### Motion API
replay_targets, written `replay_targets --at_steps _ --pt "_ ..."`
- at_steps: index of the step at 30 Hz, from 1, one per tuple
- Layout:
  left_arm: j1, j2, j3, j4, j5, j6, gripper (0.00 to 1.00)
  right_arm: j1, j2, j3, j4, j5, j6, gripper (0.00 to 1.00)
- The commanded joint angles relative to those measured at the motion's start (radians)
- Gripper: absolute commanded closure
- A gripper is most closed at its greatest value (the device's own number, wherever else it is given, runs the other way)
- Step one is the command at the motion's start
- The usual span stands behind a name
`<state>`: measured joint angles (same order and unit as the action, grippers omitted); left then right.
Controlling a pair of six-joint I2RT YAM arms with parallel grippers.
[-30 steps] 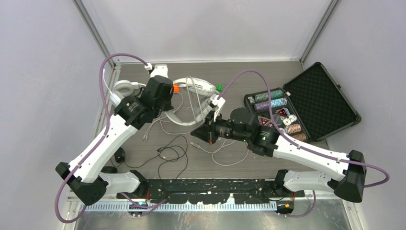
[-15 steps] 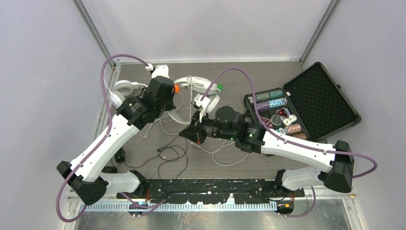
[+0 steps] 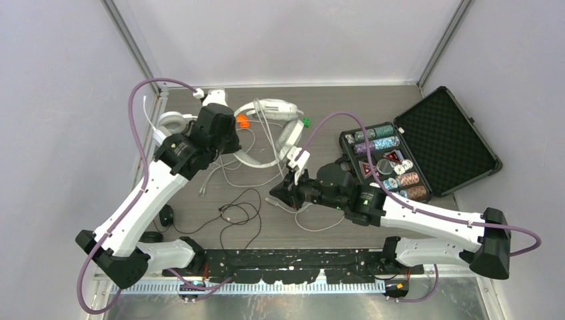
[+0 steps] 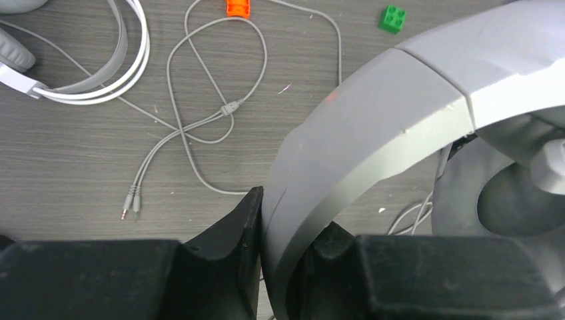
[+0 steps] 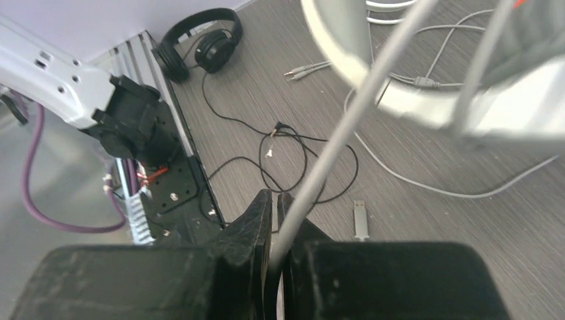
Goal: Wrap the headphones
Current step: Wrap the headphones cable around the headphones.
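Observation:
My left gripper (image 4: 286, 227) is shut on the wide headband of a white pair of headphones (image 4: 373, 127), held above the table; from above that pair (image 3: 270, 110) sits beside the left wrist. Its thin white cord (image 5: 346, 127) runs taut down into my right gripper (image 5: 275, 207), whose jaws stand nearly together with the cord between them. In the top view the right gripper (image 3: 274, 195) is at the table's middle. A second white pair (image 4: 100, 73) lies at the far left. A small black pair (image 5: 200, 43) lies near the front left, its black cord (image 5: 293, 153) looped across the table.
An open black foam-lined case (image 3: 446, 137) with chips (image 3: 386, 160) stands at the right. An orange piece (image 4: 238, 7) and a green piece (image 4: 393, 17) lie at the back. A loose cord with two plugs (image 4: 200, 127) and a USB plug (image 5: 360, 220) rest on the table.
The right arm swung left with the cord, then came back right and nearer the front edge. The left gripper turned slightly in place, and the white pair turned with it.

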<state>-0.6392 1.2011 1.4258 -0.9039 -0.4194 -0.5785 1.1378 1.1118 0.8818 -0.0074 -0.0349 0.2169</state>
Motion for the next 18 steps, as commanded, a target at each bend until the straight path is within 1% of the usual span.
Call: replay_targets --at_steps 1,7,12,18 --pt "0.016 -0.056 0.101 0.092 0.037 -0.115 1.00 0.010 -0.045 -0.050 0.101 0.032 -0.125 0.86" --pt "0.016 -0.069 0.113 0.099 0.065 -0.147 1.00 0.010 -0.019 -0.108 0.185 0.031 -0.166 0.84" --pt "0.016 -0.068 0.143 0.084 0.109 -0.167 1.00 0.009 -0.012 -0.213 0.345 0.032 -0.199 0.84" --pt "0.016 -0.063 0.184 0.053 0.116 -0.164 1.00 0.000 0.059 -0.299 0.495 0.029 -0.212 0.79"
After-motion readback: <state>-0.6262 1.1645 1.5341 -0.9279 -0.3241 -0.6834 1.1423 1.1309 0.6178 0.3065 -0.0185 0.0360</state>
